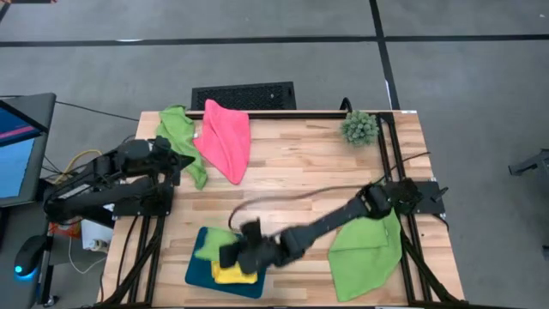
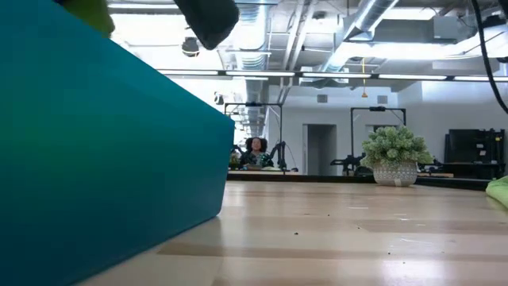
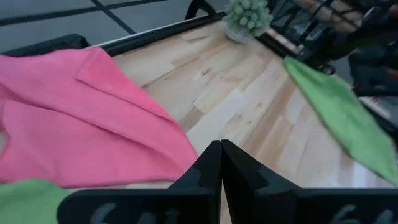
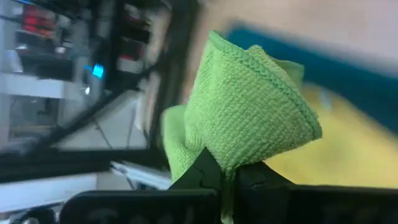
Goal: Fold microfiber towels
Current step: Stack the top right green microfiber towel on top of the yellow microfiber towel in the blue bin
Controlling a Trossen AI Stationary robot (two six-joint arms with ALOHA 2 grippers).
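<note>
We have our right gripper [image 1: 233, 254] over the middle of the tray [image 1: 197, 276], clenched on a bunched green towel [image 4: 249, 118] that rises from the jaws in a soft hump. Directly beneath it lies the yellow towel [image 1: 232, 275], already folded in the tray, so the drop runs straight down; the held fold looks to lie across the tray's width, though we cannot tell that for certain. The right arm is plainly the nearer one.

Our left gripper [image 3: 221, 163] waits at the far-left side, fingers pressed together on nothing, pointing over the pink towel [image 1: 225, 139], with another green towel [image 1: 178, 130] just beside it. A third green towel [image 1: 364, 256] lies at the near-right edge under the right arm. The plant [image 1: 359, 127] stands well apart at the far-right corner. Nothing blocks the descent.
</note>
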